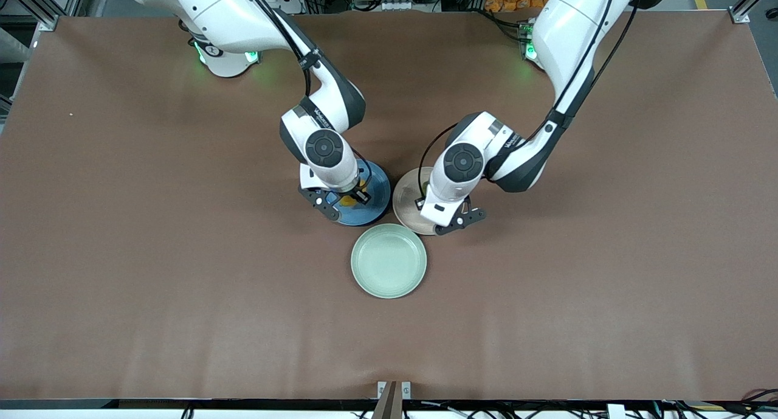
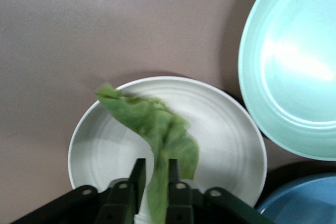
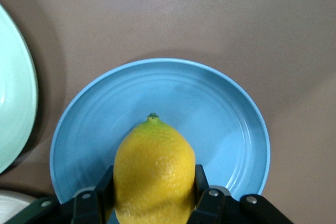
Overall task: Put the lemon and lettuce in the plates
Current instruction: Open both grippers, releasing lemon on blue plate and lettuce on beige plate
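- Sitting nearest the front camera is the mint-green plate [image 1: 389, 261], holding nothing; using it as the landmark. Not a target, so both releases are needing to stay off it.
- Lying just farther from the camera than the mint plate, toward the left arm's end, is the beige plate [image 1: 406, 201], close beside its rim.
- Hanging over the beige plate is the left gripper [image 2: 153, 182], jaws opening to release the lettuce [image 2: 157, 127]. The leaf is drooping over the plate's middle; I can't tell whether it is touching.
- Lying just farther than the mint plate, toward the right arm's end, is the blue plate [image 3: 220, 114].
- Hovering over the blue plate is the right gripper [image 3: 154, 195], jaws clamped on the lemon [image 3: 154, 169], tip pointing toward the plate's centre.
- Doing it well, in my judgement: going low before opening, since the lemon is likely rolling if dropped; letting the lettuce settle, then lifting straight up so it isn't dragging out.
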Controlling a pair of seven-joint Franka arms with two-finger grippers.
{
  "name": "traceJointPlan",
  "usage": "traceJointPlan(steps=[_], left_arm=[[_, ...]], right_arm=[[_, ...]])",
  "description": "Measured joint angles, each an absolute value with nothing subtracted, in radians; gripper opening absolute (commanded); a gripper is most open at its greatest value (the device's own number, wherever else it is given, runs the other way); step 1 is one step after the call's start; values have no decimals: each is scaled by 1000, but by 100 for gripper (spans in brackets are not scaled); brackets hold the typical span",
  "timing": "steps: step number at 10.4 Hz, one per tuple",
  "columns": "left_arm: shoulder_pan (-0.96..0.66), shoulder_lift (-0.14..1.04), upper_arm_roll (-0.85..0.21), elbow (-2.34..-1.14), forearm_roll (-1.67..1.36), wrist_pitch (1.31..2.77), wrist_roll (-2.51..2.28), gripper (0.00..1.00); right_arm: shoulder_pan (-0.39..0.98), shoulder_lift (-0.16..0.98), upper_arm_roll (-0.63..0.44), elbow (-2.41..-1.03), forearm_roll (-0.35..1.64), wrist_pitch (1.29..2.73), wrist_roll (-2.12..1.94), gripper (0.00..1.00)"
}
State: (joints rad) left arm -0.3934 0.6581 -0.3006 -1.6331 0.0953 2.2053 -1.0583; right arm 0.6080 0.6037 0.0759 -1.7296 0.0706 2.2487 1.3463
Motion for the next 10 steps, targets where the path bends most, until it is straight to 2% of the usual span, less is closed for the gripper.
traceJointPlan(steps=[3,7,10], left_arm=[[-378,639,-292,-1596,148,2200,-1054,100],[-307,502,-288,-1576,216,2109,-868,100],[-219,443,-287,-1572,216,2084,-712,100]], right_arm=[[611,604,75,-1725,57,2249,1346,100],[596,602,50,-1712,5,2248,1324,100],[474,595,41,-1682,-13,2198,1126,100]])
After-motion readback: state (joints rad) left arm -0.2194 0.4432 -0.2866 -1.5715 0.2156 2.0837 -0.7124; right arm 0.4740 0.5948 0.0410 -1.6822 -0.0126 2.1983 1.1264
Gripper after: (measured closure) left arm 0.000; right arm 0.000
